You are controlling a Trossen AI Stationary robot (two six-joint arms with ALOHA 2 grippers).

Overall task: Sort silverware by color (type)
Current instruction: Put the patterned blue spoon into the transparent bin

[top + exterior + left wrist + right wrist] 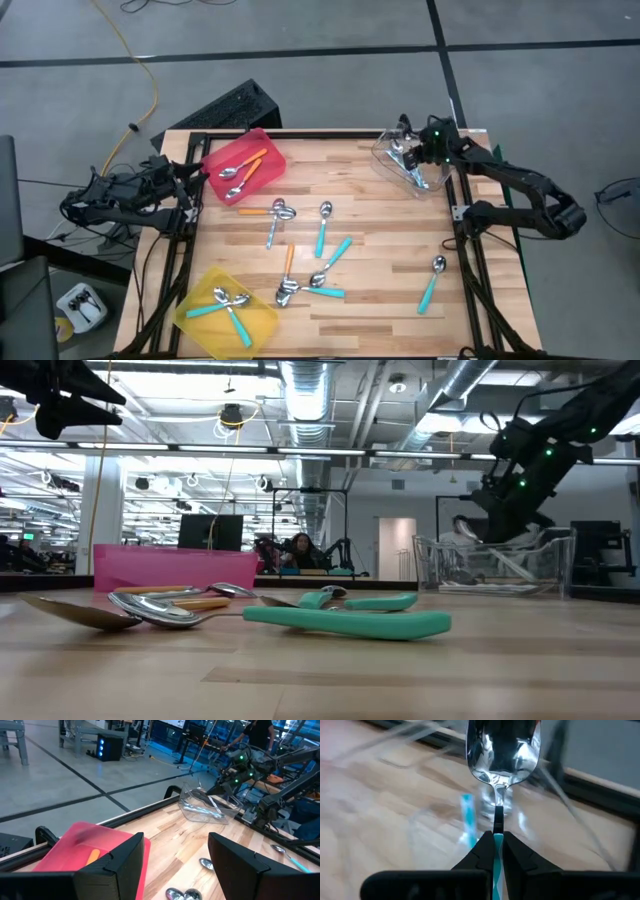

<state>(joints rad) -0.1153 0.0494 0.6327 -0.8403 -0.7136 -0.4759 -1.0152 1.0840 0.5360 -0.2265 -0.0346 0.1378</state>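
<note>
Over the clear bin (412, 165), the right gripper (494, 845) jaws pinch a light, stiff, slippery spoon (501, 750) by its slim handle; left jaws gape empty.

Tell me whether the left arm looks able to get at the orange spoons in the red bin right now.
Probably yes: the left gripper is open and empty right beside the red bin, nothing covers the orange spoons, and the right gripper is at the clear bin.

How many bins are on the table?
3: red bin at the high view's upper left, yellow bin at its lower left, clear bin at its upper right.
</note>
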